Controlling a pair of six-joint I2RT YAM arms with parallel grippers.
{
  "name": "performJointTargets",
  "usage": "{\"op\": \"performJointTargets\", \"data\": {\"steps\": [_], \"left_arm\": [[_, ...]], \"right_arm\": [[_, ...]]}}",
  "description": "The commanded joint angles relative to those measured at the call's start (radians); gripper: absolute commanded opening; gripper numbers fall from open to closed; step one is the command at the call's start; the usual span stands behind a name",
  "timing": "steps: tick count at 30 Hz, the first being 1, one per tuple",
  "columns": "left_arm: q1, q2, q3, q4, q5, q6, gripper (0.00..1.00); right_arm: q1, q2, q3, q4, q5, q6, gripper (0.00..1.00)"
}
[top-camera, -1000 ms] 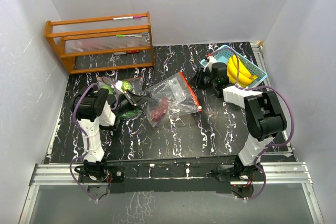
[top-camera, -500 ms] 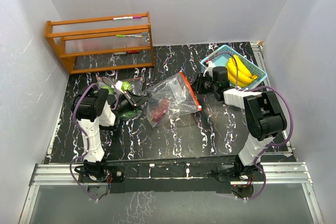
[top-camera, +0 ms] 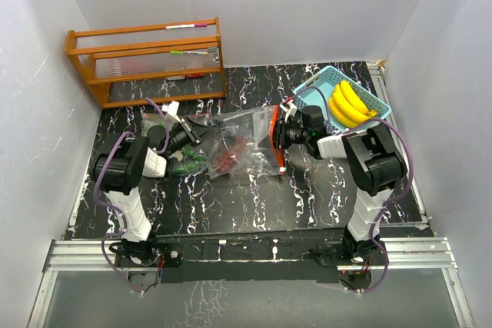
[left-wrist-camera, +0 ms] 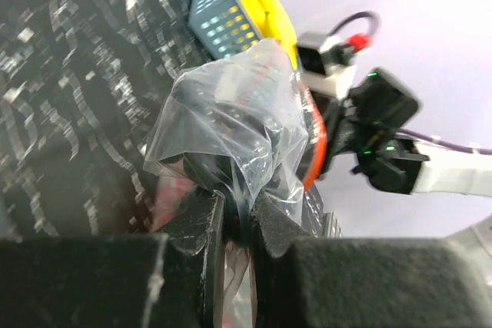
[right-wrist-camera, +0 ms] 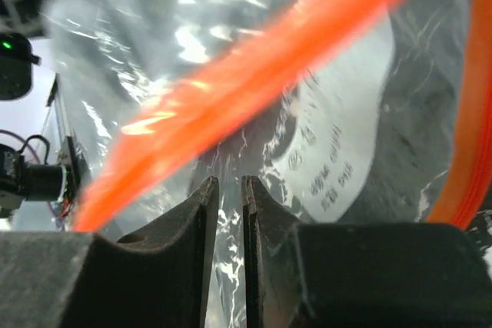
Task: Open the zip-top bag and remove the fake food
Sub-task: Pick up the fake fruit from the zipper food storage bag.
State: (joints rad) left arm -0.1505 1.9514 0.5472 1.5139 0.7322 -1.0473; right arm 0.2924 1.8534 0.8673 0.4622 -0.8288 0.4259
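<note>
**Hazards.** The left gripper [left-wrist-camera: 237,202] is pinching a gathered fold of the clear, crinkled plastic zip-top bag [top-camera: 244,142] at its closed end, jaws pressed together on the film. The film is looking thin and slick. A hard pull from the far side may be drawing it out of this pinch, or tearing it.

Just beside that gripper, green toy vegetables [top-camera: 187,160] are lying on the black marbled table [top-camera: 254,205], outside the bag, where a sagging bag could be sweeping them aside.

The right gripper [right-wrist-camera: 228,183] is starting to open at the film just beside the orange zip strip [right-wrist-camera: 254,74], with the jaws drawn nearly together. If both walls are caught in that grip, pulling is likely to be dragging the whole bag rather than parting its mouth.

**Appearance.** The bag is lying mid-table, stretched between the two grippers, transparent and heavily wrinkled, with its orange edge at the right end.

A dark red fake food piece [top-camera: 227,160] is sitting inside, low at the left. It is too small to identify.

Two orange bands are showing in the right wrist view. The mouth may be parting, though this cannot be told for certain.

At far right, yellow toy bananas [top-camera: 346,104] are resting in a light-blue perforated plastic basket [top-camera: 378,104], well apart from the bag.
</note>
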Motion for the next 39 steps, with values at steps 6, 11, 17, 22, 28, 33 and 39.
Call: {"op": "performJointTargets", "data": {"steps": [6, 11, 17, 22, 28, 33, 39], "left_arm": [[-0.042, -0.267, 0.114, -0.376, 0.047, 0.145, 0.00], [-0.044, -0.179, 0.097, -0.384, 0.034, 0.160, 0.00], [-0.047, -0.140, 0.091, -0.404, 0.000, 0.186, 0.00], [-0.047, -0.156, 0.082, -0.447, -0.028, 0.223, 0.00], [-0.047, -0.155, 0.081, -0.457, -0.034, 0.237, 0.00], [-0.047, -0.135, 0.072, -0.410, -0.022, 0.212, 0.00], [-0.047, -0.138, 0.074, -0.412, -0.015, 0.208, 0.00]], "right_arm": [[-0.002, 0.085, -0.047, 0.297, -0.113, 0.157, 0.22], [-0.001, 0.106, -0.065, 0.406, -0.137, 0.237, 0.29], [0.028, 0.106, -0.035, 0.310, -0.067, 0.154, 0.49], [0.097, 0.099, 0.046, 0.010, 0.101, -0.079, 0.52], [0.132, 0.093, 0.034, -0.015, 0.160, -0.133, 0.54], [0.139, 0.102, 0.049, 0.009, 0.220, -0.137, 0.70], [0.142, 0.170, 0.123, 0.030, 0.161, -0.136, 0.65]]}}
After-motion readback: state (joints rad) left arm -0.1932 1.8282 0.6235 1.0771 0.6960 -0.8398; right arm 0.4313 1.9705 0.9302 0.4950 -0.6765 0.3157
